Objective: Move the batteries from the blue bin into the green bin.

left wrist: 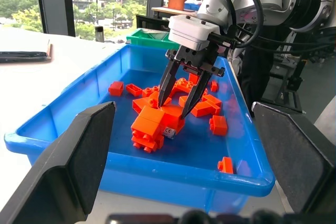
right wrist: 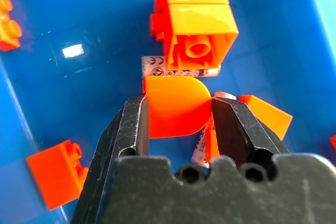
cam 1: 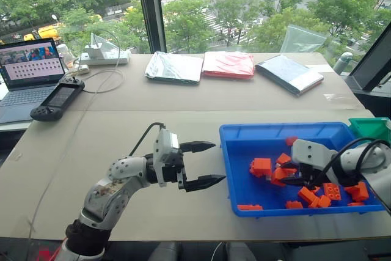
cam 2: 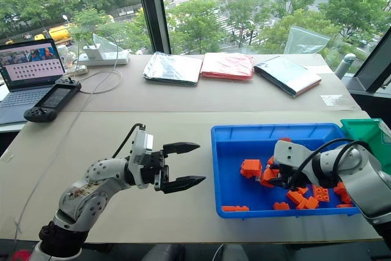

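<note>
right hand pinching a rounded orange plastic brick | slim silvery battery at its 12 o'clock, lying crosswise | left hand wide, idle

Each arm is clad in glossy white-grey shells with black joints. A black cable is looped over each wrist. A boxy white housing carries each black two-fingered pincer: left pincer, right pincer.

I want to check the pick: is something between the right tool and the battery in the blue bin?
Yes. The right tool has a rounded orange brick between its fingers. The battery lies just beyond that brick, partly under a larger orange brick in the blue bin.
</note>
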`<state>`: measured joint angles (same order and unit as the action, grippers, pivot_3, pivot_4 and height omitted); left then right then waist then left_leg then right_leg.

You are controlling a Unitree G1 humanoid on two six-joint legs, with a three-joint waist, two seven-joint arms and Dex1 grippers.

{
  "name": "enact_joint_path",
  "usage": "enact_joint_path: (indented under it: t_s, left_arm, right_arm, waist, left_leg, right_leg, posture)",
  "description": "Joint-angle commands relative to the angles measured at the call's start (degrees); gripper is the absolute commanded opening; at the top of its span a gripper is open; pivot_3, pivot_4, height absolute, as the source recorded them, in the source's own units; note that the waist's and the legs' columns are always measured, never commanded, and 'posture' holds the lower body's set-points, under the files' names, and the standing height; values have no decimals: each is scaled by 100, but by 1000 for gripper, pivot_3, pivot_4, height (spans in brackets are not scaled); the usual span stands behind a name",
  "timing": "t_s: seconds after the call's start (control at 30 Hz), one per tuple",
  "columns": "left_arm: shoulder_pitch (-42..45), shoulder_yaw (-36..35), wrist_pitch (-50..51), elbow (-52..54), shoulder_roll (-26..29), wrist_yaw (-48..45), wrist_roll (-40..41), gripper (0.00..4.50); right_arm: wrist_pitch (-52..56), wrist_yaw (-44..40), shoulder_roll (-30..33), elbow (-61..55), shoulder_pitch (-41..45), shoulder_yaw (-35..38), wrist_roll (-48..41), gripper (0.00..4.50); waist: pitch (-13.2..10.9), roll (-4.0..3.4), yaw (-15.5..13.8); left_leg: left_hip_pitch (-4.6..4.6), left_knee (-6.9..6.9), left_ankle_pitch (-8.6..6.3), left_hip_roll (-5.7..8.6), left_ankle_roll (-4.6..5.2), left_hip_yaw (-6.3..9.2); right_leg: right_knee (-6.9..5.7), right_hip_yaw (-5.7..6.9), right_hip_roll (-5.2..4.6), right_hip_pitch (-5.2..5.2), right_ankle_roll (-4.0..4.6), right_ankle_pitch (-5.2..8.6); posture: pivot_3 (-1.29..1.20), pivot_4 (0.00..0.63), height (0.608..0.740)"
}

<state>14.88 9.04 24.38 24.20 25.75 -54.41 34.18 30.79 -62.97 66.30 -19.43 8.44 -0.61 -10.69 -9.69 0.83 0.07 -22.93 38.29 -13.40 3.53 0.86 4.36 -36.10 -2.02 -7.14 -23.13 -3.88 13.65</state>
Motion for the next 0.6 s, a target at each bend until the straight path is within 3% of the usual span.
enact_joint_path:
  t_s: [0.03,0.2,0.4,0.47,0.6]
  left_arm:
    - [-15,-34,42,241,28,18,119,4500]
    - [-10,-55,91,257,44,10,139,4500]
    - [-7,-65,121,272,60,10,153,4500]
    - [-5,-64,123,270,69,15,157,4500]
    - [1,-62,126,265,82,21,158,4500]
  right_arm:
    - [555,98,220,-522,-316,1220,-187,1552]
    - [1335,460,459,-610,-957,2194,275,1552]
    - [1824,1097,551,-560,-1320,2214,843,1552]
    - [1887,1192,543,-615,-1301,2138,890,2552]
    - [1950,1226,553,-772,-1154,2051,783,3788]
  waist:
    - [0,0,-14]
    - [0,1,-68]
    - [1,0,-54]
    - [1,0,-34]
    - [1,0,-31]
  left_leg:
    - [0,0,0,0,0,0]
    - [0,1,0,3,0,-1]
    - [2,1,0,1,0,-6]
    - [2,0,0,0,0,-10]
    - [3,1,0,-2,0,-11]
  right_leg:
    - [0,0,0,1,0,0]
    - [1,-1,-1,3,-2,-1]
    - [0,-3,-1,3,-2,-1]
    - [-3,-7,-1,-1,-2,-2]
    - [-2,-7,1,2,-2,-2]
  posture:
    - [0,150,740]
    - [0,150,740]
    - [0,150,740]
    - [0,150,740]
    - [0,150,740]
